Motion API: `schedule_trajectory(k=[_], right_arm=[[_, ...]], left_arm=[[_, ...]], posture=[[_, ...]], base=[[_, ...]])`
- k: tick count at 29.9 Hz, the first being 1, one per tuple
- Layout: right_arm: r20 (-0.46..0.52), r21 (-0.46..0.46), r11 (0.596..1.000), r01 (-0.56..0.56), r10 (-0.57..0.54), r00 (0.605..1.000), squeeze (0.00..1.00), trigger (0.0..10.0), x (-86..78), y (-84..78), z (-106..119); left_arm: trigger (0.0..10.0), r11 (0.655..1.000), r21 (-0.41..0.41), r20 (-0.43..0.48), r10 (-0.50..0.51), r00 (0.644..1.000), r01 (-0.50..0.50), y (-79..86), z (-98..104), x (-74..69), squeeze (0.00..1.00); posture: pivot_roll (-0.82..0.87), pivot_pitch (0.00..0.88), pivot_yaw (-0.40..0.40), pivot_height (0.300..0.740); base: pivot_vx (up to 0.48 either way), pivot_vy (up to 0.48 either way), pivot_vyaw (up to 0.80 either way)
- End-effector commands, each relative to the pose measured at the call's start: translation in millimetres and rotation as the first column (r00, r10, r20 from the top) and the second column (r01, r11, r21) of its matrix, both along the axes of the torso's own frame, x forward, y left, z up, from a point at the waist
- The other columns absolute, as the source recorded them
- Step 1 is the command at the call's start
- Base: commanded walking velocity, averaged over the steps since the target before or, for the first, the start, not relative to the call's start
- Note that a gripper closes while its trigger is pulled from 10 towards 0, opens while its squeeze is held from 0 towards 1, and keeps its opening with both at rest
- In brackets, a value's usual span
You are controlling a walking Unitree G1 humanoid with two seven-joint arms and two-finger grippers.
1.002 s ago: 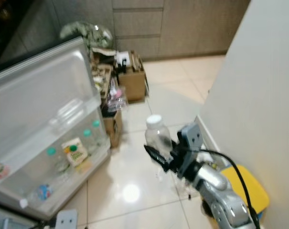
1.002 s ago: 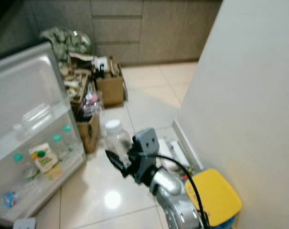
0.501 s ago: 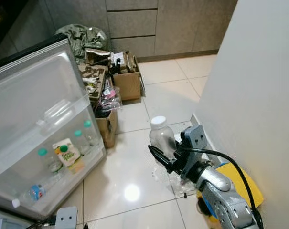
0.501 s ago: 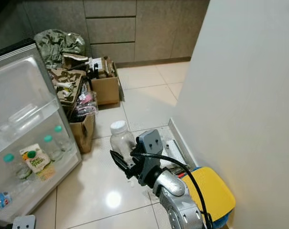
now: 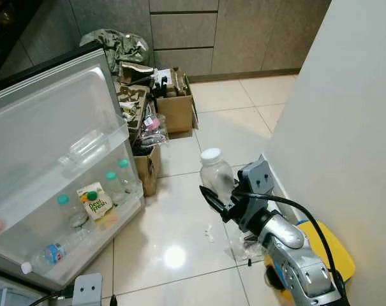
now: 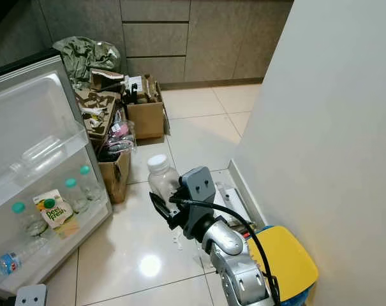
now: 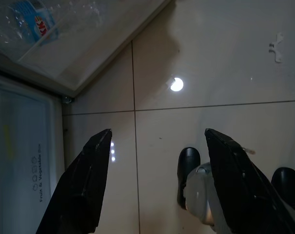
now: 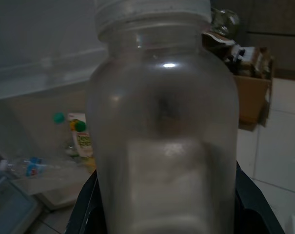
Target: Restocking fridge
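The right hand (image 5: 219,203) is closed around a clear plastic bottle (image 5: 216,174) with a white cap, which is held upright above the tiled floor (image 5: 224,131), just beside the white wall (image 5: 346,127). In the right wrist view the bottle (image 8: 164,131) is seen close up between the black fingers (image 8: 84,214). The left hand (image 7: 154,180) is held open over the floor near the foot of the open fridge door (image 5: 46,127), with nothing between its fingers.

In the door's lower shelf (image 5: 84,236) two green-capped bottles (image 5: 116,182), a third green-capped bottle (image 5: 71,210), a juice carton (image 5: 96,202) and a water bottle lying on its side (image 5: 52,252) are stored. Beyond the door, cardboard boxes (image 5: 177,105) of clutter are set on the floor before grey cabinets (image 5: 199,29). A yellow-topped object (image 5: 333,252) lies by the wall, behind the right arm.
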State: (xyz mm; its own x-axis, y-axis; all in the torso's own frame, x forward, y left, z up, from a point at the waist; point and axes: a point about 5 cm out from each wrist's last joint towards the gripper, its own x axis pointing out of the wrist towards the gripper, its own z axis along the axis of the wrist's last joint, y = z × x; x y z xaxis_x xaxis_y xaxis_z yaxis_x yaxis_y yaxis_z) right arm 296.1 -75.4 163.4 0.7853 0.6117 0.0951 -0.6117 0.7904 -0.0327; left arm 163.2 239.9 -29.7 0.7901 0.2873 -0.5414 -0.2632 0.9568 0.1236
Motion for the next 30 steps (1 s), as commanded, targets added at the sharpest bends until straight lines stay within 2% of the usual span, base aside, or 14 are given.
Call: schedule_trajectory(k=[1,3,5,11,20,30], right_arm=[[0.013,-0.008,0.999,0.048,-0.048,0.999,0.0,10.0,2.7,-4.3,-0.8],[0.015,-0.024,0.996,0.09,-0.089,0.996,0.0,10.0,5.8,-7.6,-2.2],[0.031,-0.038,0.979,0.198,-0.197,0.98,0.0,10.0,13.5,-17.8,-2.7],[0.059,-0.031,0.948,0.317,-0.315,0.947,0.0,10.0,22.3,-32.9,0.3],[0.072,-0.033,0.918,0.396,-0.393,0.917,0.0,10.0,25.2,-41.9,-0.6],[0.074,-0.031,0.906,0.421,-0.418,0.905,0.0,10.0,27.4,-44.7,-1.8]], left_arm=[[10.0,1.0,0.011,-0.027,-0.007,1.0,0.008,1.3,-3.8,-7.1,0.0],[10.0,1.0,0.012,-0.027,-0.011,1.0,0.011,1.2,-3.7,-6.5,0.0],[10.0,1.0,0.015,-0.025,-0.018,1.0,0.018,1.1,-3.3,-5.2,0.0],[10.0,1.0,0.018,-0.025,-0.023,0.999,0.023,1.7,-2.5,-3.6,0.0],[10.0,0.999,0.017,-0.026,-0.032,0.999,0.033,-0.4,-2.1,-1.2,0.0],[10.0,0.999,0.015,-0.025,-0.039,0.999,0.039,-1.0,-1.6,2.0,0.0]], posture=[[-0.05,0.177,-0.028,0.71],[-0.05,0.175,-0.027,0.71],[-0.05,0.174,-0.024,0.71],[-0.05,0.175,-0.018,0.71],[-0.06,0.177,-0.012,0.71],[-0.06,0.177,-0.009,0.71]], base=[[0.0,0.0,0.71],[0.0,0.0,0.72],[0.0,0.0,0.72],[0.0,0.0,0.73],[0.0,0.0,0.79],[0.0,0.0,0.8]])
